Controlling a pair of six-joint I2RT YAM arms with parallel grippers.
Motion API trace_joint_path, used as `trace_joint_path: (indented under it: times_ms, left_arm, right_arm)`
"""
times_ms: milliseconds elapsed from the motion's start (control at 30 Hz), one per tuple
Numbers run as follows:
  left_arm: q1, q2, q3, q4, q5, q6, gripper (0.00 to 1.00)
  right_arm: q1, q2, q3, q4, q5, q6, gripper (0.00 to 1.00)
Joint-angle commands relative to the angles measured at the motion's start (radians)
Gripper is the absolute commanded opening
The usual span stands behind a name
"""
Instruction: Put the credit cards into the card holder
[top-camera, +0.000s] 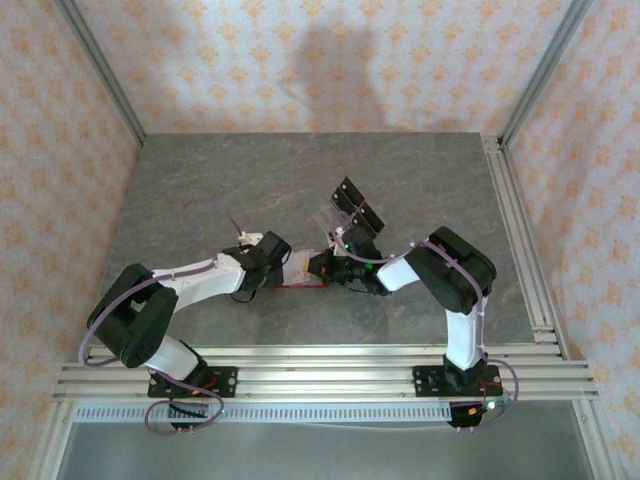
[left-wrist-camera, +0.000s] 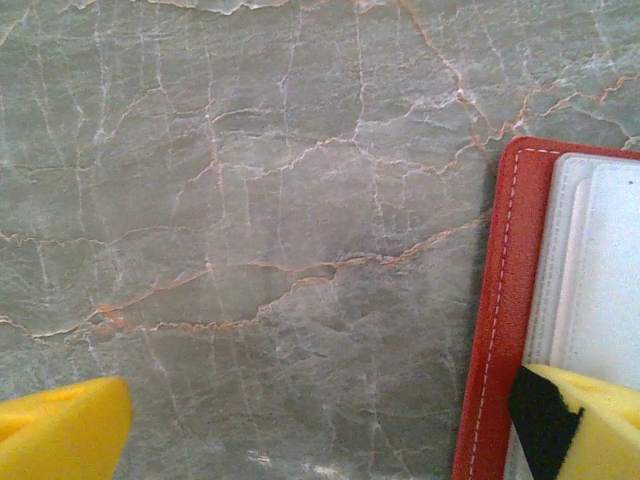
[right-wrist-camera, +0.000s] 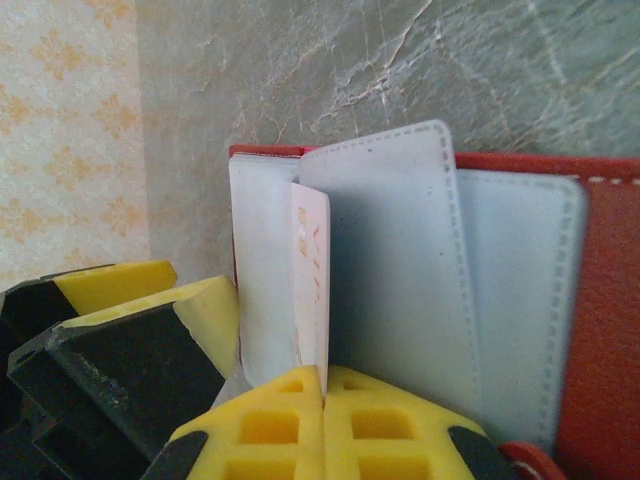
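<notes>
Right gripper (right-wrist-camera: 325, 405) was clenched on one credit card (right-wrist-camera: 312, 270). The card stood on edge, its lower end pinched in the seam between the two yellow pads.

The card sat among the pale inner sleeves of the card holder (right-wrist-camera: 610, 320). One sleeve was just left of it, and a round-cornered sleeve was just right of it, overlapping its edge. Couldn't tell how far it was seated in a pocket.

The card holder lay open on the bench (top-camera: 200, 190), red cover down, right at the right gripper's tips. In the top view it lay between the two grippers, which were apart.

Left gripper (left-wrist-camera: 320, 430) was released, jaws wide. One yellow fingertip (left-wrist-camera: 60, 430) was over bare bench, the other over the holder's pale sleeves near the red edge. Couldn't tell whether that one touched.

A clear rack (top-camera: 328, 215) with black cards (top-camera: 357, 202) stood just beyond the right gripper, apart from the holder.
</notes>
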Motion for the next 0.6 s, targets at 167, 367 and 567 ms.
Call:
trace_joint_path:
  times_ms: [167,367,567]
  left_arm:
    - [-0.003,0.055,0.008,0.008,0.028,0.014,0.99]
    - [-0.003,0.068,0.006,0.007,0.023,0.009,0.99]
    - [-0.003,0.086,0.005,0.009,0.027,0.005,0.98]
  right_arm:
    - [-0.038,-0.01,0.021,-0.204,0.006,-0.114,0.0]
    - [-0.038,0.004,0.028,-0.205,-0.006,-0.113,0.0]
    - [-0.029,0.032,0.045,-0.184,-0.031,-0.094,0.0]
